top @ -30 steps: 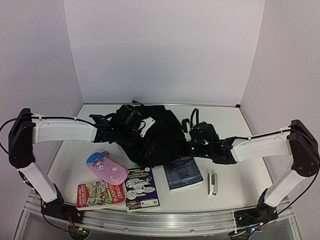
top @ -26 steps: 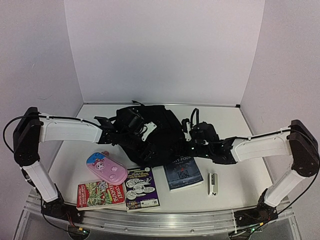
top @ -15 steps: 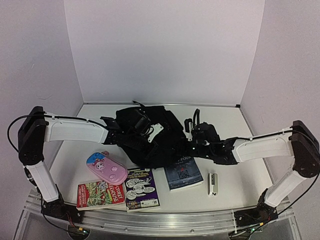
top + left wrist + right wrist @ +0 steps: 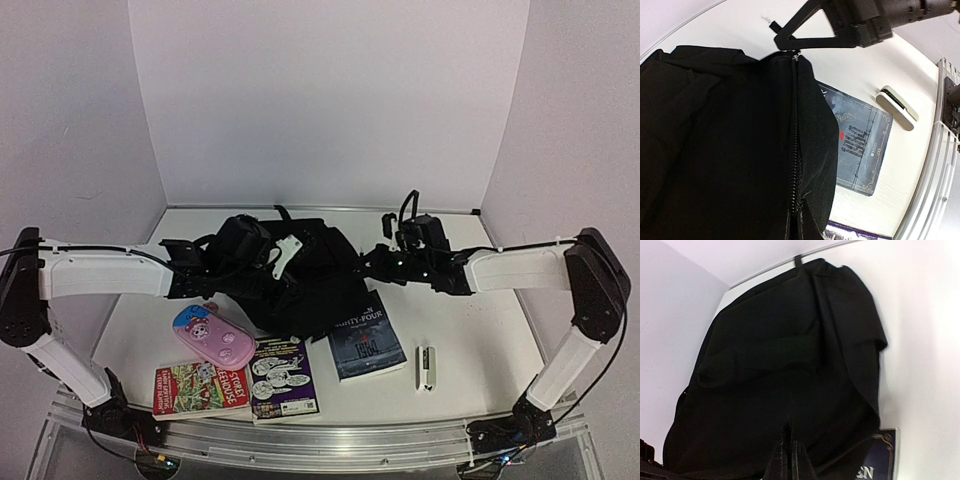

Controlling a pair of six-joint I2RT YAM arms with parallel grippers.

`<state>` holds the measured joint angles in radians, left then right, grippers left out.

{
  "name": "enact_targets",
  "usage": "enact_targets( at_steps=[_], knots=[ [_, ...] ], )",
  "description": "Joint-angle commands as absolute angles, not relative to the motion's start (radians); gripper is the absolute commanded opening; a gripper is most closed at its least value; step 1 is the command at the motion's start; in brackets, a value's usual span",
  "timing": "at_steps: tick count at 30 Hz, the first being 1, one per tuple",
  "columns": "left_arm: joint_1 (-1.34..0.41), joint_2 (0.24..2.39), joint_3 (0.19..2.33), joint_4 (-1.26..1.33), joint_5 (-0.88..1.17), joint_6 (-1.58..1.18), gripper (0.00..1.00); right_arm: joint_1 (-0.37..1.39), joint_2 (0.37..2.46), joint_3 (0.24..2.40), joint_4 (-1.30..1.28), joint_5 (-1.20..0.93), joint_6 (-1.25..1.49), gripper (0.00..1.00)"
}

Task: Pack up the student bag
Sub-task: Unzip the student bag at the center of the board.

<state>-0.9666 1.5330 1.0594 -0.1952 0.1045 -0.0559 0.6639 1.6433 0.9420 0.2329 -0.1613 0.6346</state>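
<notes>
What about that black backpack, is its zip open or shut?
Shut, as far as it shows: on the student bag, the zip runs meshed along its whole visible length, and no inner lining shows.

Pink pencil case (image 4: 213, 336) with cartoon faces on white table (image 4: 480, 335), red book (image 4: 201, 388) and purple comic-covered book (image 4: 283, 378) side by side at near edge, dark blue book (image 4: 367, 345) marked 1984 further right, small white stapler (image 4: 427, 367) just beside it

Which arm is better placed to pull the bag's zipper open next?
Right, probably. The right tool sits shut at the end of the zipper on the student bag, ready to pull along it.
</notes>
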Motion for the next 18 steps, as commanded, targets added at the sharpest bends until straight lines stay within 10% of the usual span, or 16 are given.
enact_targets(
  at_steps=[1, 8, 18],
  knots=[
    [-0.963, 1.381, 0.996, -0.365, 0.101, -0.119, 0.0, 0.506, 1.757, 1.013, 0.166, -0.021, 0.54, 0.0],
    [-0.963, 1.373, 1.027, -0.4, 0.133, -0.168, 0.11, 0.508, 1.713, 0.999, 0.241, -0.307, 0.495, 0.0],
    [-0.963, 1.596, 1.268, -0.277, 0.252, -0.175, 0.63, 0.617, 1.528, 0.854, 0.265, -0.35, 0.492, 0.0]
  ],
)
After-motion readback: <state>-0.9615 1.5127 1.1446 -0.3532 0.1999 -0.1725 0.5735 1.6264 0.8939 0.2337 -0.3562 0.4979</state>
